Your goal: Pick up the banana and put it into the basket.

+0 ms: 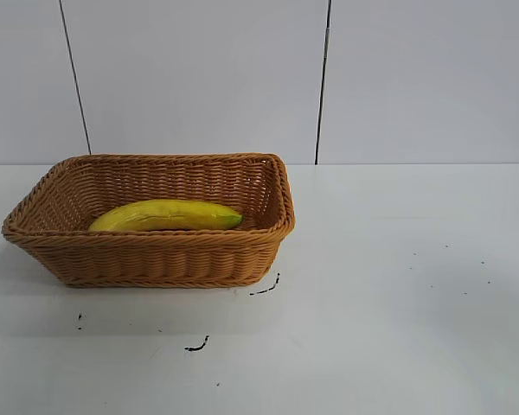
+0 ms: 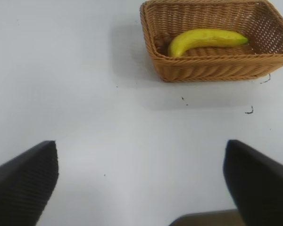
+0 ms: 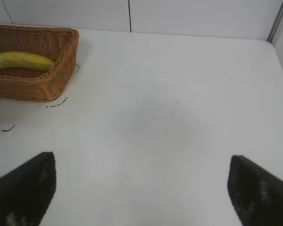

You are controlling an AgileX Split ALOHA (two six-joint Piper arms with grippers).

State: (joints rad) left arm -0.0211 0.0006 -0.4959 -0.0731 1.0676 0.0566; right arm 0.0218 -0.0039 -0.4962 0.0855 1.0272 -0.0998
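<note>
Nearest the lens in our left wrist view: the left pincer (image 2: pixel 140 183), its two dark fingers (image 2: pixel 23 181) spread wide, nothing between them, bare white counter (image 2: pixel 85 94) beneath. The right pincer (image 3: pixel 141 188) reads the same in its own view: fingers (image 3: pixel 262 193) spread far apart, holding nothing, over open counter.

We find the banana (image 1: pixel 166 215) lying flat inside the basket (image 1: pixel 156 259), lengthwise along the floor, its greener tip toward the basket's end wall. From the left pincer, banana (image 2: pixel 205 39) and basket (image 2: pixel 207 70) sit well ahead and off to one side, well apart from the fingers, with a broad stretch of counter between. From the right pincer, the basket (image 3: pixel 42 87) lies far ahead at the opposite side; only part of the banana (image 3: pixel 21 60) shows within it.

A few small dark marks (image 1: pixel 197 346) dot the counter just beside the basket's near corner. Neither pincer appears in the exterior view.
</note>
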